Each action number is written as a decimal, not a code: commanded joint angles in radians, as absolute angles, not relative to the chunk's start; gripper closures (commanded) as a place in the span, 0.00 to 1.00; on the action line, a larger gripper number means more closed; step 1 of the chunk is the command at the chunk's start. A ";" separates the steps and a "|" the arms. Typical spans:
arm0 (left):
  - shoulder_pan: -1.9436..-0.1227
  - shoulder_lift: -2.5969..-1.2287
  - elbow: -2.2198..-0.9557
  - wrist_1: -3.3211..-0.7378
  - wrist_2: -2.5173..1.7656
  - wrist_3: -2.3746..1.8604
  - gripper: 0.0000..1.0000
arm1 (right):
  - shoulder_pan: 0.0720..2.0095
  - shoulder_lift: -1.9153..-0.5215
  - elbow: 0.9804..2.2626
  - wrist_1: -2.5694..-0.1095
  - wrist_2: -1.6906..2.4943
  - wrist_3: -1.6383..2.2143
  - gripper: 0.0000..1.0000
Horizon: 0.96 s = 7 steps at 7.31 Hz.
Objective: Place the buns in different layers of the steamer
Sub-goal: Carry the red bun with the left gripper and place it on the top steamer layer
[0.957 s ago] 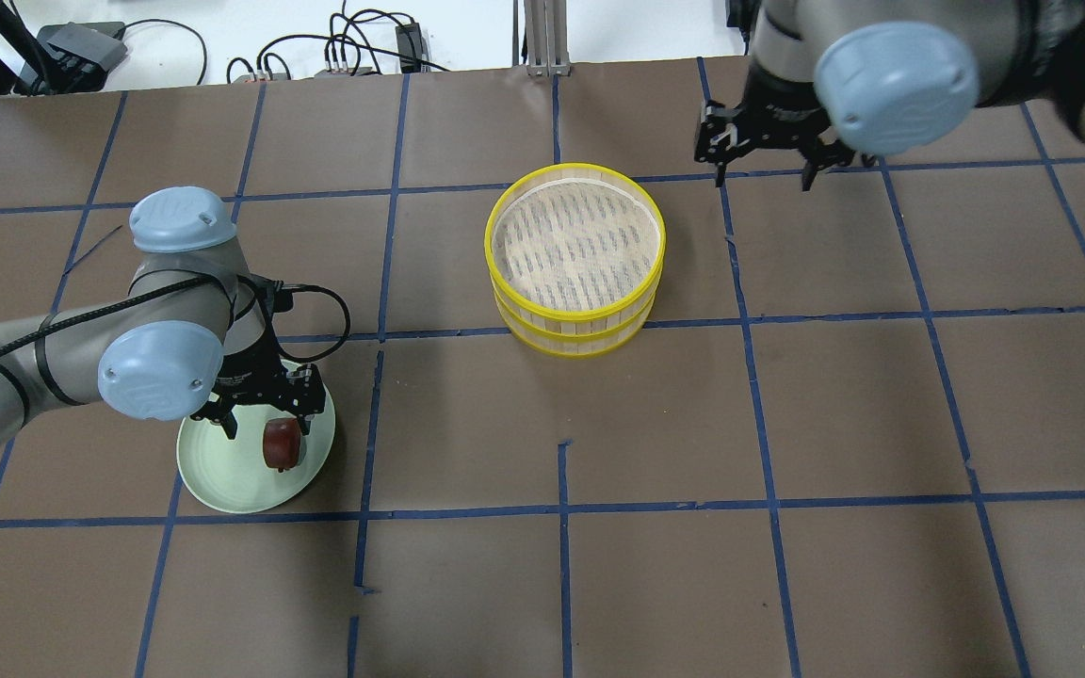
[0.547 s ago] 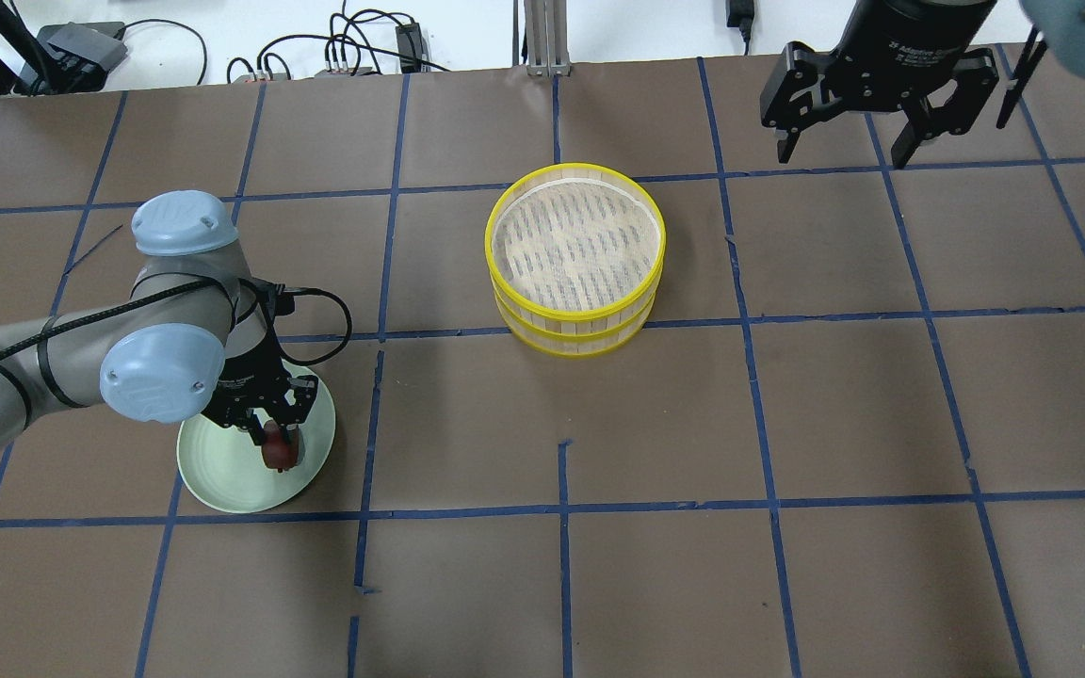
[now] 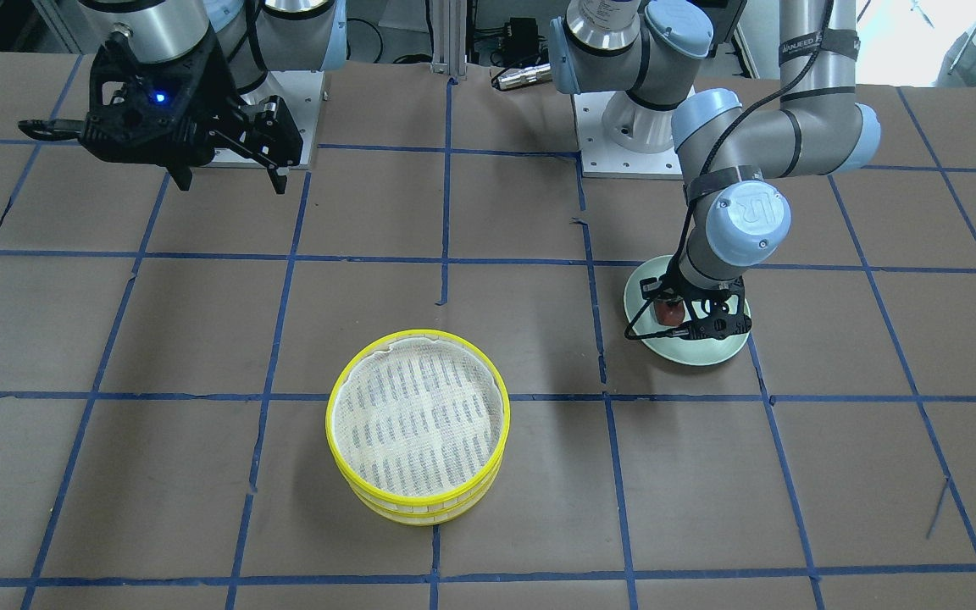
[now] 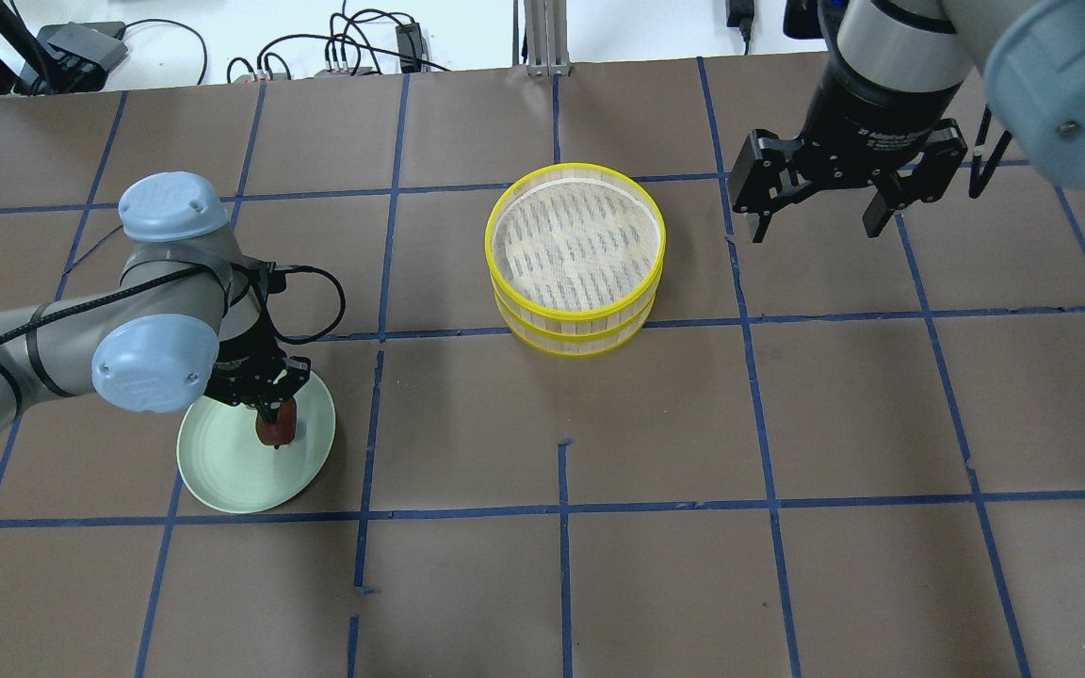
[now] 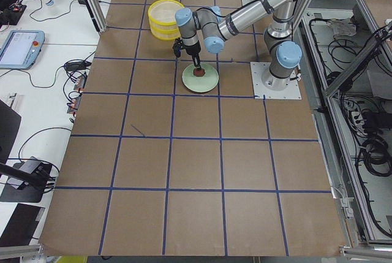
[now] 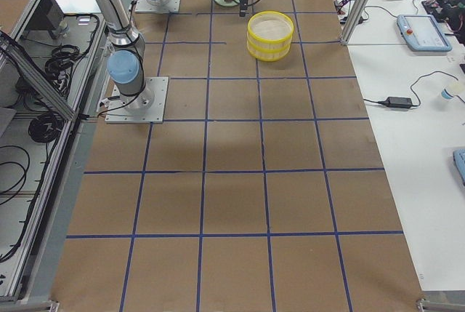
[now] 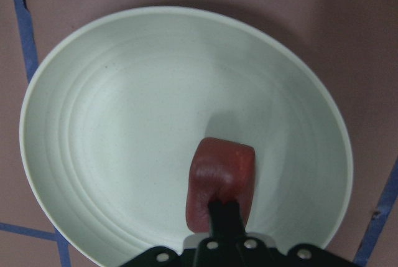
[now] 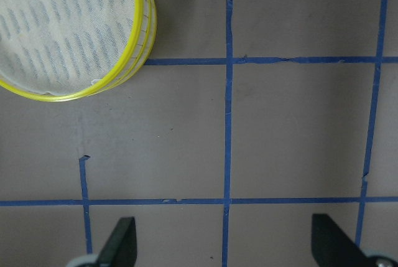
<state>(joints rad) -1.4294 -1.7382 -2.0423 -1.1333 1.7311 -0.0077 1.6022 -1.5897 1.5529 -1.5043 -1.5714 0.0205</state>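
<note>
The dark reddish-brown bun is over the pale green plate. My left gripper is shut on it from above. The left wrist view shows the bun between the fingers, at or just above the plate. The two steamer layers stand stacked at the table's middle. The top mesh floor is bare and the lower layer shows only its wall. My right gripper hangs open and empty, right of the stack. The white bun shows in no view.
Brown table cover with a blue tape grid. Cables and power boxes lie past the far edge. In the front-facing view the right gripper is near its base plate and the stack stands alone.
My left gripper has shut on the reddish-brown bun. My right gripper, still open, has swung around and come up farther from the steamer stack.
</note>
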 commanded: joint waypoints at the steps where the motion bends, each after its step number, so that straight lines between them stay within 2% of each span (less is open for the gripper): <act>1: -1.439 -1.704 -1.935 -1.191 1.733 -0.020 0.95 | 1.551 -1.595 1.528 -1.502 -1.595 -0.020 0.00; 4: -1.468 -1.675 -1.750 -1.251 1.596 -0.035 0.95 | 1.548 -1.597 1.506 -1.470 -1.606 0.028 0.00; 6: -1.596 -1.693 -1.620 -1.305 1.572 -0.120 0.95 | 1.546 -1.588 1.511 -1.514 -1.585 0.025 0.00; 7: -1.708 -1.707 -1.600 -1.283 1.574 -0.193 0.95 | 1.548 -1.588 1.511 -1.516 -1.585 0.012 0.00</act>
<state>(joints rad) -1.5925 -1.6928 -1.6437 -1.2911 1.5788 -0.1129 1.5471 -1.5887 1.5099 -1.5073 -1.5904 0.0219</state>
